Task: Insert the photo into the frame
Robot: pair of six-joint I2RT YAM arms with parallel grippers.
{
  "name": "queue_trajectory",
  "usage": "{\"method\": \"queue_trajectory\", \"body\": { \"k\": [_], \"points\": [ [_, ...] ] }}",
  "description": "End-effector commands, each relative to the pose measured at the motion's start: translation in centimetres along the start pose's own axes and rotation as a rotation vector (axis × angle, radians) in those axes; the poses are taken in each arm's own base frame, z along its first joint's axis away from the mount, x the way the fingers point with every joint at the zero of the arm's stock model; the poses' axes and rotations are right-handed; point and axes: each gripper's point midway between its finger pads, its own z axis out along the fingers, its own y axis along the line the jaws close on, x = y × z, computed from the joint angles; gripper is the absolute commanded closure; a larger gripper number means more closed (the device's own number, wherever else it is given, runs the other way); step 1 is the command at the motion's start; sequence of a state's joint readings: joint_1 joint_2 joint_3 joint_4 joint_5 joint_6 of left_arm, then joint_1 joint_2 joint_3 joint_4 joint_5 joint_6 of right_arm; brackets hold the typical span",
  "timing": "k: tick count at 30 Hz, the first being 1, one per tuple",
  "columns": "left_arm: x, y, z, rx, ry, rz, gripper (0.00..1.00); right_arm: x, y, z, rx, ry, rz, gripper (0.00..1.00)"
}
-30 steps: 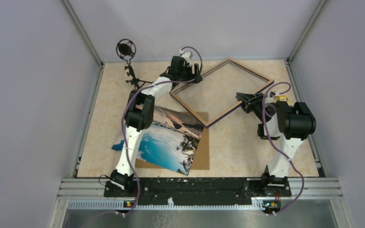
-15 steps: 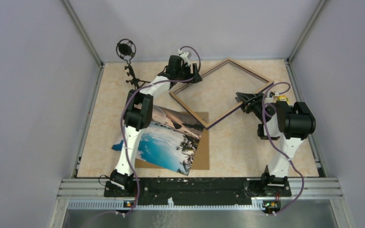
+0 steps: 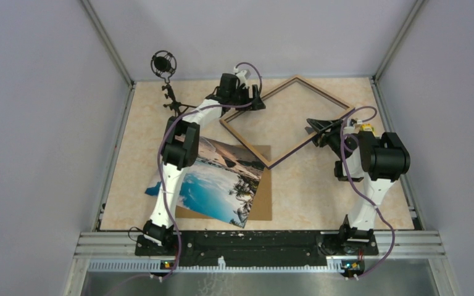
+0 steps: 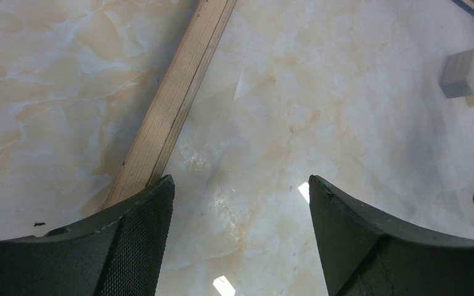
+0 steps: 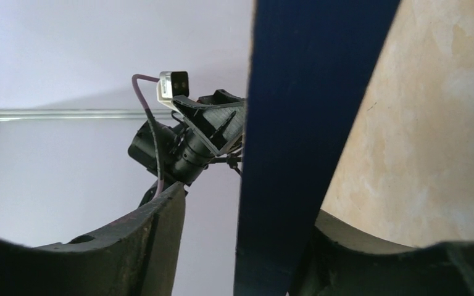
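Closest to my bases, the photo (image 3: pixel 222 182) lies flat on the surface (image 3: pixel 148 142). It overlaps a brown backing board (image 3: pixel 262 206) that shows past its right and near edges. Beyond it sits the frame (image 3: pixel 245 144), turned like a diamond, with its near corner just beside the photo's far right corner; the photo is outside it. My right end effector (image 3: pixel 311 127) reaches the frame's right-hand rail, and its fingers straddle the dark blue side. A gap shows between one finger and the rail, so it is released rather than clenched. Farther back, my left end effector (image 3: pixel 257 98) hangs over the frame's far left rail. It is spread wide and grasps nothing, with the light wood strip running past one finger (image 4: pixel 136 240). A microphone (image 3: pixel 163 63) stands at the far left corner.
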State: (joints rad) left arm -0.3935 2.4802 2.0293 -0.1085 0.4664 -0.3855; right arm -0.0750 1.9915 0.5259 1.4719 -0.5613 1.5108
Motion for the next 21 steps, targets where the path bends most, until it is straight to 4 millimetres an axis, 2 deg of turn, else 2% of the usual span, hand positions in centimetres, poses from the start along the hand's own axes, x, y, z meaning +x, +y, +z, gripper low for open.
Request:
{"method": "queue_trajectory", "body": {
  "k": [1, 3, 5, 7, 10, 14, 18, 20, 21],
  "points": [
    [-1.9, -1.4, -1.4, -0.002, -0.033, 0.049, 0.14, -0.3, 5.0, -0.3, -0.214, -0.022, -0.164, 0.42],
    [-3.0, -2.6, -2.4, 0.014, -0.059, 0.068, 0.12, -0.4, 4.5, -0.6, -0.200, -0.034, -0.160, 0.35],
    [-4.1, -4.1, -3.5, 0.040, -0.085, 0.086, 0.11, -0.3, 3.9, -0.9, -0.180, -0.041, -0.153, 0.15],
    [-5.1, -5.8, -4.5, 0.059, -0.108, 0.113, 0.08, -0.3, 2.7, -1.2, -0.139, -0.045, -0.143, 0.04],
    [-6.3, -8.1, -5.9, 0.073, -0.137, 0.158, 0.05, -0.1, 0.8, -1.5, -0.061, -0.039, -0.134, 0.01],
    [-7.4, -9.9, -7.6, 0.066, -0.172, 0.182, 0.03, 0.1, -1.0, -1.5, 0.020, -0.024, -0.125, 0.01],
    [-7.9, -10.1, -9.4, 0.002, -0.198, 0.155, 0.02, 0.3, -3.3, -1.7, 0.127, -0.006, -0.116, 0.01],
    [-7.0, -9.9, -10.2, -0.038, -0.187, 0.097, 0.02, 0.4, -4.2, -1.8, 0.178, 0.005, -0.120, 0.01],
    [-5.8, -9.3, -10.5, -0.072, -0.173, 0.049, 0.02, 0.5, -4.2, -1.8, 0.194, 0.007, -0.131, 0.01]
  ]
}}
